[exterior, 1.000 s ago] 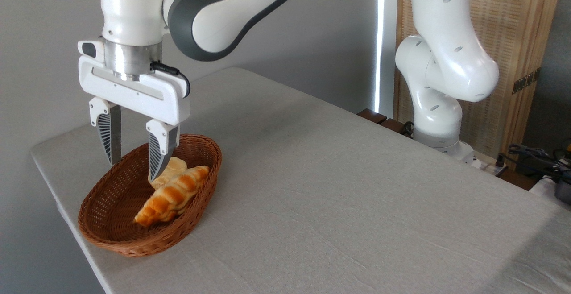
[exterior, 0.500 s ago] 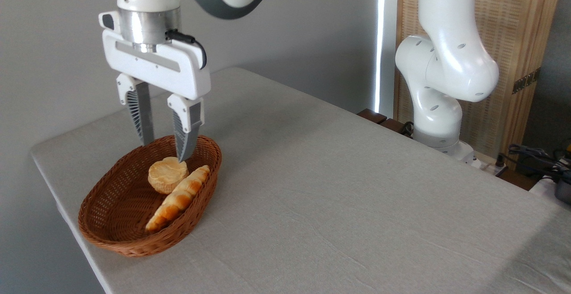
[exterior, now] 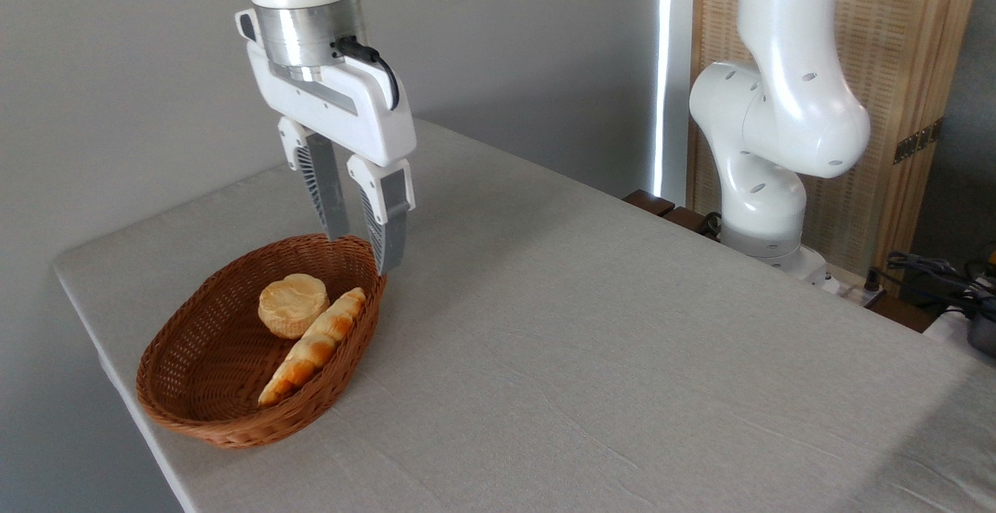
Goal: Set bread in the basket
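Observation:
The bread (exterior: 315, 346), a long braided golden loaf, lies inside the brown wicker basket (exterior: 198, 369), leaning along its right wall. A small round pale bun (exterior: 292, 304) sits beside it in the basket. My gripper (exterior: 362, 252) hangs open and empty above the basket's far right rim, clear of the loaf. Both fingers point down, one finger (exterior: 389, 229) in front of the rim.
The grey cloth-covered table (exterior: 591, 357) stretches to the right of the basket. The basket sits near the table's left edge. The arm's white base (exterior: 766, 186) stands at the far right, with a wooden screen and cables behind it.
The gripper has risen and moved right, from over the basket to above its far rim. The loaf has settled lower against the basket's right wall.

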{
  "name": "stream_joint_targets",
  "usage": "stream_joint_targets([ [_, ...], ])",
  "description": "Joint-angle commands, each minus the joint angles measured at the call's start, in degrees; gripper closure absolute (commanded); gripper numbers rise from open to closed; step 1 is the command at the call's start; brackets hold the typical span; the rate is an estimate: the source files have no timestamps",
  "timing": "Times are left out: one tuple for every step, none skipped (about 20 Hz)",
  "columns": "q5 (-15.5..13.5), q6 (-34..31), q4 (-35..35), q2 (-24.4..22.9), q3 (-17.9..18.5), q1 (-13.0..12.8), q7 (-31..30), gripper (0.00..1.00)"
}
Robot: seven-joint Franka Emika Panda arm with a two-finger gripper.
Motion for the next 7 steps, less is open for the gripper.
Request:
stream_joint_targets([
  [0.07, -0.44, -4.21, -3.8, 1.84, -0.46, 5.39, 0.0],
  [0.07, -0.7, -4.38, -4.06, 3.06, -0.46, 6.19, 0.0],
  [-0.02, -1.66, -4.3, -4.06, 3.85, -0.46, 6.2, 0.0],
  [-0.02, -2.36, -4.21, -4.07, 3.95, -0.46, 6.2, 0.0],
  [-0.02, -2.72, -4.12, -3.98, 4.04, -0.46, 6.2, 0.0],
  [-0.37, -2.72, -4.12, -3.98, 4.04, -0.46, 6.2, 0.0],
  [-0.63, -2.63, -3.95, -3.89, 4.21, -0.37, 6.2, 0.0],
])
